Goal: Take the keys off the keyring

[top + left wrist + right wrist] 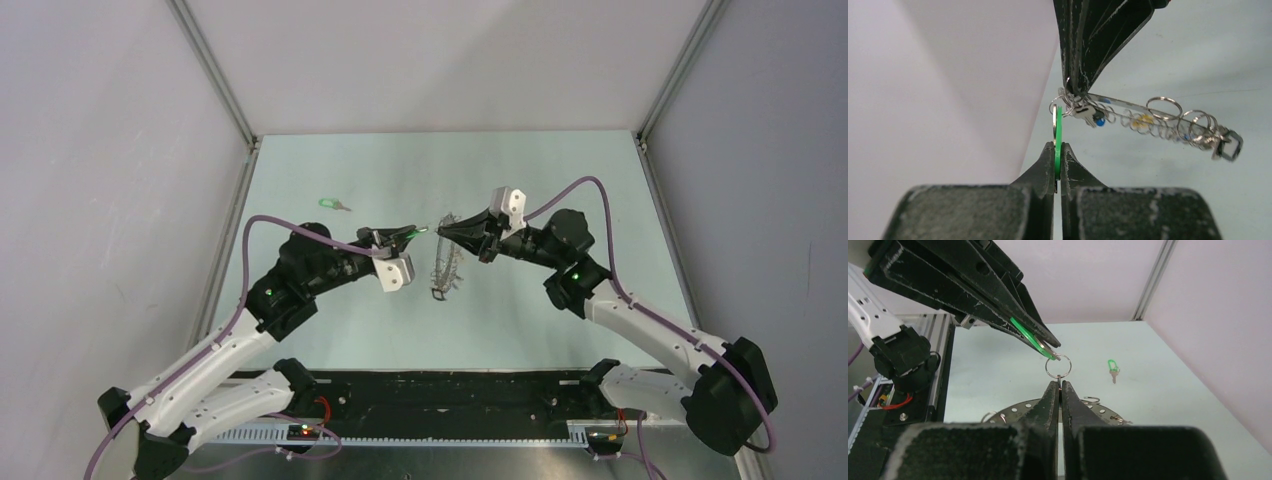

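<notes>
Both sides clamped, tips almost meeting in mid-air | left gripper grips green plastic-headed key | right gripper pinches small wire loop on flat silvery metal keyring | key lies left of ring, joined by small wire loop.

Green-headed key, silvery-grey keyring, mint table

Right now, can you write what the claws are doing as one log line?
left claw: shut on green key | right claw: shut on small wire loop on keyring | second green key: lying on table
</notes>
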`<action>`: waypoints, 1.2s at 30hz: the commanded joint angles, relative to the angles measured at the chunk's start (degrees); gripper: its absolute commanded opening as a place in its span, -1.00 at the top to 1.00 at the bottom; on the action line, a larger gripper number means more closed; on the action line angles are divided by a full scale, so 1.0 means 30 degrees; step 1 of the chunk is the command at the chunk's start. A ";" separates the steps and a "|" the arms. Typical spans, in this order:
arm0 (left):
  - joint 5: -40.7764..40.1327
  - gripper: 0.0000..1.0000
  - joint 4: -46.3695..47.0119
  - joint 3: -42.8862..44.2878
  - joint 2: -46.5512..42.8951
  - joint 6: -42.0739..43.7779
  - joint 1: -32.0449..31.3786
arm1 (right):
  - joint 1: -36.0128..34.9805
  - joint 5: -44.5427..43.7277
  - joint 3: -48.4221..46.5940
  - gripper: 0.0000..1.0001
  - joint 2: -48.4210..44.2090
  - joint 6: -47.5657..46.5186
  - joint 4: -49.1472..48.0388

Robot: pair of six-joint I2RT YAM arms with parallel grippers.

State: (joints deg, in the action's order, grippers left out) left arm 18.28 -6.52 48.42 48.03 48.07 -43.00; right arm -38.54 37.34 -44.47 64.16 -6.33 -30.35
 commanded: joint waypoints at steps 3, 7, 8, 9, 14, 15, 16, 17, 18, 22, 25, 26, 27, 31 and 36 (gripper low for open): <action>0.0401 1.00 0.1325 0.0195 -0.0350 0.0169 0.0147 | 0.0554 -0.0270 0.1200 1.00 -0.0448 0.3334 -0.5984; 0.0660 1.00 0.1325 0.0155 -0.0284 0.0162 0.0147 | 0.0666 -0.0500 0.1448 1.00 0.0013 0.5065 -0.8213; 0.0684 1.00 0.1318 0.0152 -0.0272 0.0169 0.0136 | 0.0662 -0.0585 0.1511 1.00 0.0142 0.5463 -0.8526; 0.0708 1.00 0.1321 0.0149 -0.0260 0.0182 0.0136 | 0.0676 -0.0839 0.1575 1.00 0.0188 0.5646 -0.9127; 0.0819 1.00 0.1320 0.0148 -0.0179 0.0165 0.0135 | 0.0895 -0.1614 0.2344 1.00 0.0405 0.6995 -1.1769; 0.0834 1.00 0.1322 0.0155 -0.0165 0.0152 0.0135 | 0.0953 -0.1814 0.2416 1.00 0.0437 0.7381 -1.2421; 0.0882 1.00 0.1310 0.0151 -0.0163 0.0164 0.0128 | 0.1085 -0.1916 0.2529 1.00 0.0475 0.7558 -1.2681; 0.0938 0.99 0.1321 0.0171 -0.0139 0.0173 0.0141 | 0.1162 -0.2117 0.2553 1.00 0.0514 0.7866 -1.3015; 0.0967 0.99 0.1323 0.0174 -0.0121 0.0160 0.0151 | 0.1190 -0.2287 0.2571 1.00 0.0535 0.7961 -1.3095; 0.1226 1.00 0.1325 0.0155 -0.0024 0.0174 0.0130 | 0.1157 -0.3860 0.2576 1.00 0.0527 0.8814 -1.3107; 0.1397 1.00 0.1324 0.0176 0.0013 0.0149 0.0126 | 0.0792 -0.5398 0.2584 1.00 0.0411 0.9080 -1.2660; 0.1416 1.00 0.1325 0.0177 0.0014 0.0148 0.0111 | 0.0697 -0.5910 0.2580 1.00 0.0381 0.9081 -1.2424; 0.1467 1.00 0.1325 0.0170 0.0030 0.0133 0.0118 | 0.0501 -0.6029 0.2592 1.00 0.0359 0.9008 -1.2374; 0.1578 1.00 0.1327 0.0160 0.0052 0.0161 0.0116 | 0.0049 -0.6781 0.2593 1.00 0.0433 0.9089 -1.2441; 0.1582 1.00 0.1311 0.0133 -0.0041 0.0204 0.0122 | -0.0280 -0.8364 0.2589 1.00 0.0217 0.9377 -1.1807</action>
State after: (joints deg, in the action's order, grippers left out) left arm 21.82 -1.78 48.42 48.64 48.10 -42.96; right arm -39.59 22.65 -35.83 66.46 21.19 -61.21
